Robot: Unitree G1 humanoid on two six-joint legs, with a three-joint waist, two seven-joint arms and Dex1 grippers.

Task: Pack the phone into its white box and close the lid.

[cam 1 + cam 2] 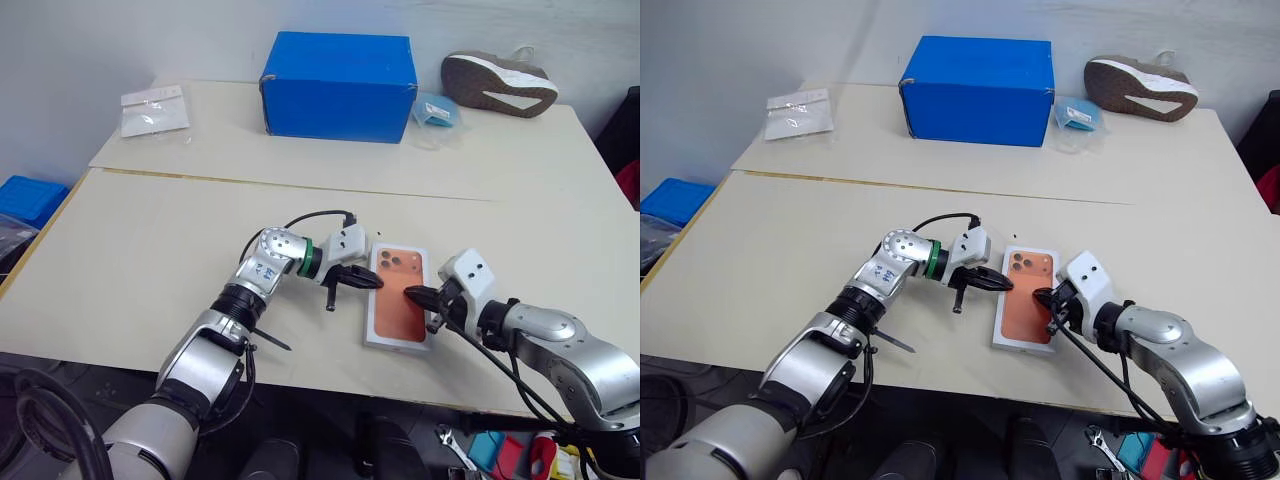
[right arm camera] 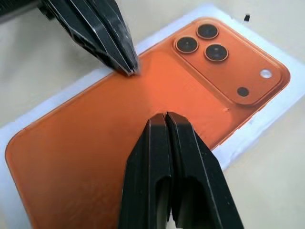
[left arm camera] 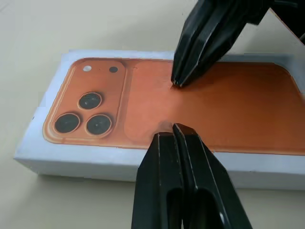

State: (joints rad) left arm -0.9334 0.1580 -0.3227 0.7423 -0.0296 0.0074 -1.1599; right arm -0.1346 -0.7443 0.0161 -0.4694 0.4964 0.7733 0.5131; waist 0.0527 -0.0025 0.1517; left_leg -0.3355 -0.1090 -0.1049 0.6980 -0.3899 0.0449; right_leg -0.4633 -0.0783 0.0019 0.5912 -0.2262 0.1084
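Observation:
The white box (image 1: 398, 343) lies flat near the table's front edge with the lid (image 3: 43, 143) down on it. The lid's top bears a flat copper-orange image of a phone (image 2: 95, 143) with dark lenses at its far corner. The phone itself is hidden. My left gripper (image 1: 375, 282) comes in from the left, shut, and its tip rests at the lid's left long edge (image 3: 174, 129). My right gripper (image 1: 412, 294) comes in from the right, shut, with its tip on the middle of the orange top (image 2: 165, 115). The two tips stand close together, facing each other.
A big blue carton (image 1: 340, 85) stands at the back of the far table. A shoe (image 1: 498, 82) and a blue packet (image 1: 437, 110) lie to its right, a clear plastic bag (image 1: 155, 110) far left. The table's front edge (image 1: 400, 378) runs just below the box.

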